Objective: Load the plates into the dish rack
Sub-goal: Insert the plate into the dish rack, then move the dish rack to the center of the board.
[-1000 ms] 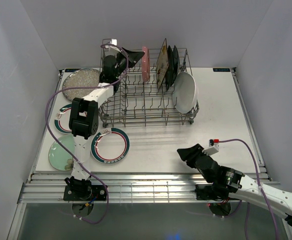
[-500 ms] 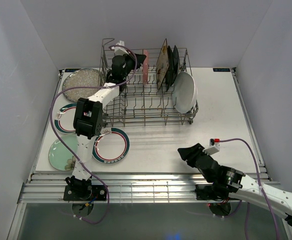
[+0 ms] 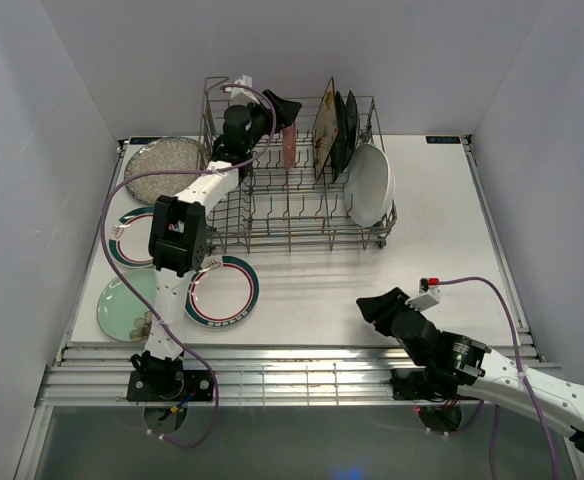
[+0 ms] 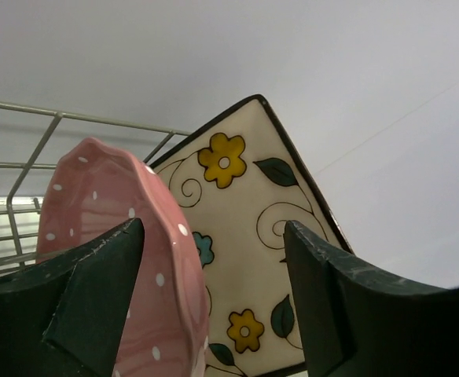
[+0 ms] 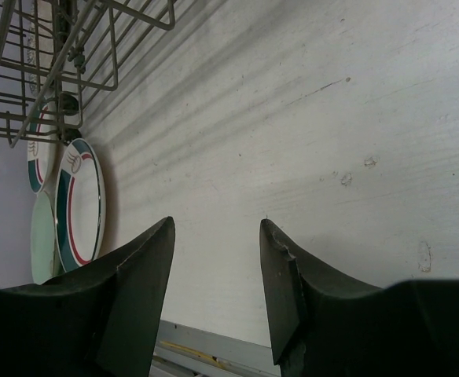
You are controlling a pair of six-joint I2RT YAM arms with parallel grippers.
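Plates are split between the rack (image 3: pixel 292 240), at 12 o'clock on the table (image 3: pixel 432 230), and the table at 8 to 10 o'clock of it. The left gripper (image 3: pixel 277 108) hangs over the rack's far-left part, jaws wide apart and holding nothing. In its wrist view the pink plate (image 4: pixel 96 184) rises from 7 o'clock into the gap, beside the left finger (contact cannot be told), with the cream plate (image 4: pixel 245 236) beyond. The pink plate stands on edge along the 12-to-6 line and appears seated. The speckled plate (image 3: pixel 162 165), two rimmed plates (image 3: pixel 222 290) and the green plate (image 3: pixel 122 300) lie flat, nearer the left arm. The right gripper (image 3: pixel 380 305), open and empty, sits low at 5 o'clock, well apart. Flat plates on smooth table likely offer only rims to grip.
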